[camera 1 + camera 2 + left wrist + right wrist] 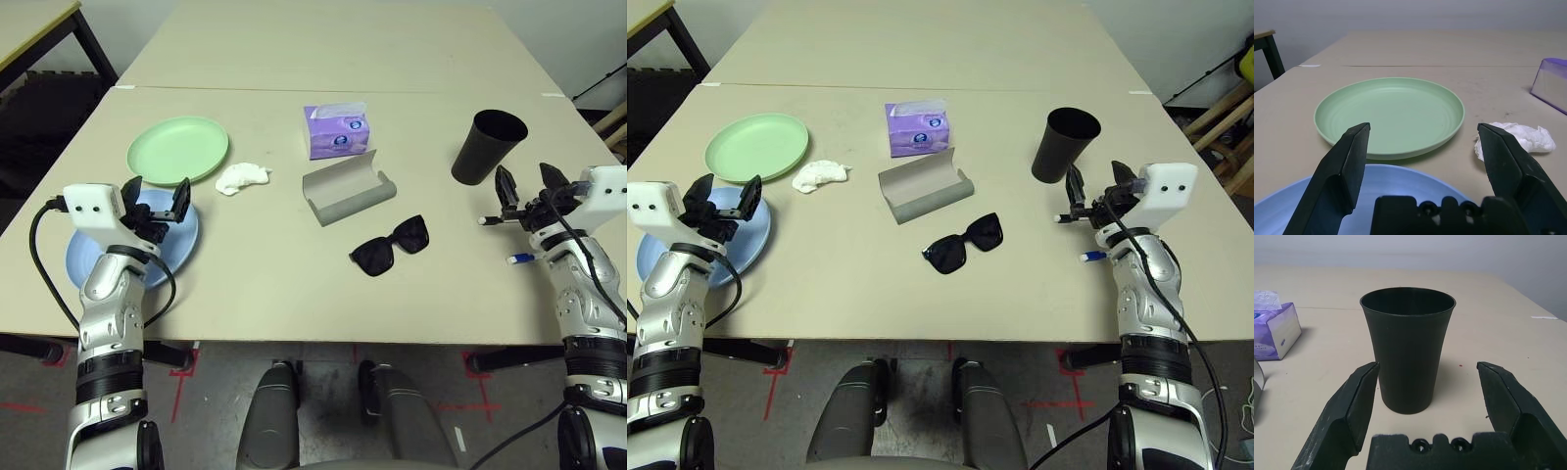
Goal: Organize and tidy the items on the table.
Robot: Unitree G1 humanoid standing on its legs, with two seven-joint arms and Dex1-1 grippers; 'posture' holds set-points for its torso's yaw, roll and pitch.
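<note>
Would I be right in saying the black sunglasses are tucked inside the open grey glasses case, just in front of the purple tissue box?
Not quite: the black sunglasses lie on the table, nearer the robot than the open grey glasses case, which stands in front of the purple tissue box. The left eye view shows it.

purple tissue box (337, 131), printed label seemingly too small to read

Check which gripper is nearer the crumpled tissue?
Left. The left gripper hovers over the blue plate, just beside the crumpled tissue. The right gripper is across the table by the black cup, jaws open.
</note>
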